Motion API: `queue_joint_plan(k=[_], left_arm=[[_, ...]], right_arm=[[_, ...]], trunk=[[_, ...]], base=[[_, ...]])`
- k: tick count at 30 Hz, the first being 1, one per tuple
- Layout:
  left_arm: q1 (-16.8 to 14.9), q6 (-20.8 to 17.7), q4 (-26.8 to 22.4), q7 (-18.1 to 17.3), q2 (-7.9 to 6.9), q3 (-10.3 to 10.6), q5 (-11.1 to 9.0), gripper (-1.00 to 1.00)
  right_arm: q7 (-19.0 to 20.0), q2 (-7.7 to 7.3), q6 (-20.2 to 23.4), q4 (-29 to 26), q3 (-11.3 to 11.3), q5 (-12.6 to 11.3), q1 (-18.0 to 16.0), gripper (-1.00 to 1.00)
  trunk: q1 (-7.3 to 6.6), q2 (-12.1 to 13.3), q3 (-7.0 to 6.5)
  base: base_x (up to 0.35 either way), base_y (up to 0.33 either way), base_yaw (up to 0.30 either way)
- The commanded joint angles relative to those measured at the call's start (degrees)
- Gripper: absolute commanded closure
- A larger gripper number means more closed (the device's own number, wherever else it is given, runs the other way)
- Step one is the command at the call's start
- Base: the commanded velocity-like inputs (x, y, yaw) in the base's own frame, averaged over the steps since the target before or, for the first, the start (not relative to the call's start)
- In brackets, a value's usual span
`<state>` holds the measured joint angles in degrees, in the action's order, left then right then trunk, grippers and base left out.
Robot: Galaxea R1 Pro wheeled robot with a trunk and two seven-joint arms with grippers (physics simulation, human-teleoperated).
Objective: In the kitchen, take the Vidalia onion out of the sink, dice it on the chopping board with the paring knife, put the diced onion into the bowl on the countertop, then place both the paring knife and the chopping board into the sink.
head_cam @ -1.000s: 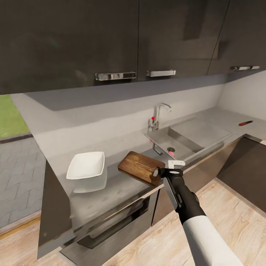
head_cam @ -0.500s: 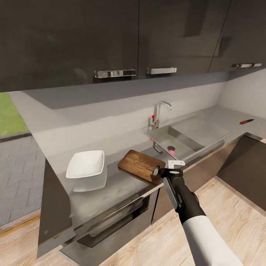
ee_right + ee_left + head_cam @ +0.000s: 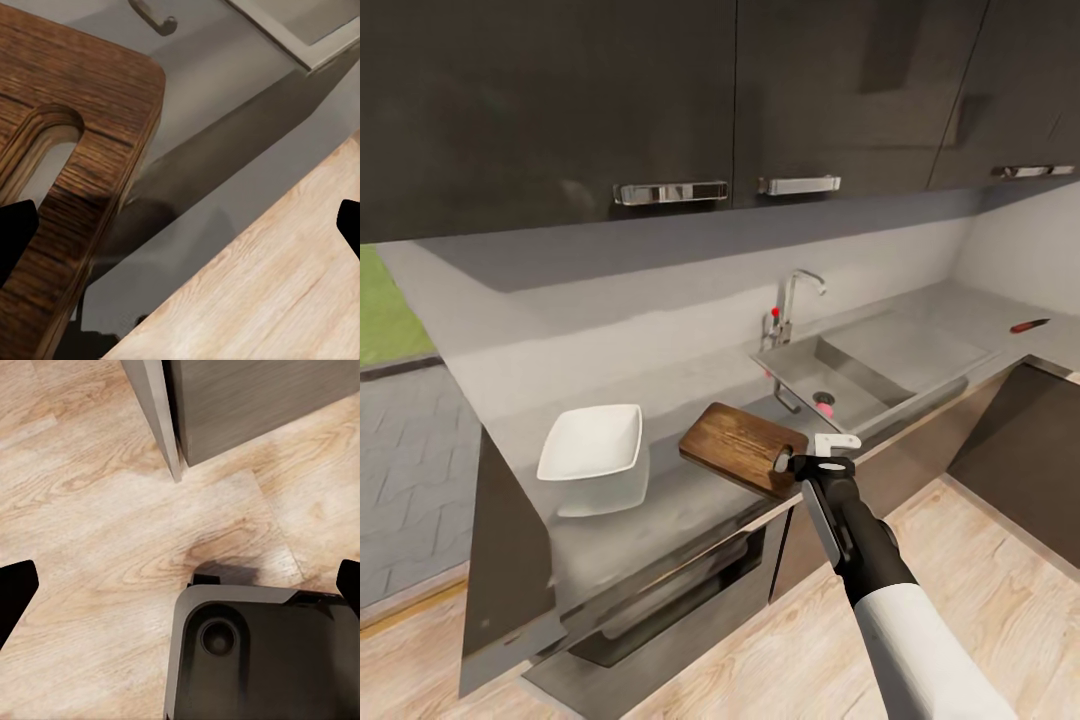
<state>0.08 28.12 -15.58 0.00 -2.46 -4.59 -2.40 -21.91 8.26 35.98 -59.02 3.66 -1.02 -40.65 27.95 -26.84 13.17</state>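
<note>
— Two grippers: what are they doing?
— My right gripper (image 3: 797, 464) is open and empty over the slotted end of the chopping board (image 3: 742, 448), which lies flat near the countertop's front edge. My left gripper (image 3: 180, 589) hangs spread wide above the wooden floor (image 3: 90, 540).
— And the rest?
— Bowl (image 3: 592, 444) left of the board, sink (image 3: 860, 375) right, paring knife (image 3: 1028, 326) far right.

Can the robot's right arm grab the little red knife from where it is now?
Probably not. The paring knife lies far along the countertop, beyond the sink, while the right tool sits at the chopping board.
</note>
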Motion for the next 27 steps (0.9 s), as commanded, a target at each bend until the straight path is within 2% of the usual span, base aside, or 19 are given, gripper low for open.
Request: queue_joint_plan(k=[1, 16, 27], left_arm=[[0.01, 0.10, -0.06, 0.00, 0.00, 0.02, -0.24, -1.00], [0.01, 0.10, -0.06, 0.00, 0.00, 0.02, -0.24, -1.00], [0.01, 0.10, -0.06, -0.01, 0.00, 0.03, -0.24, -1.00]], right_arm=[[-0.33, -0.01, 0.32, -0.05, 0.12, -0.11, -0.05, -1.00], [-0.39, 0.00, 0.35, -0.05, 0.12, -0.12, -0.05, -1.00], [-0.42, 0.00, 0.33, -0.05, 0.12, -0.09, -0.05, -1.00]], trunk=[[0.03, -0.09, 0.11], [0.03, -0.09, 0.15], [0.03, -0.09, 0.15]], base=[[0.036, 0.000, 0.000], [0.122, 0.056, 0.000], [0.025, 0.018, 0.000]])
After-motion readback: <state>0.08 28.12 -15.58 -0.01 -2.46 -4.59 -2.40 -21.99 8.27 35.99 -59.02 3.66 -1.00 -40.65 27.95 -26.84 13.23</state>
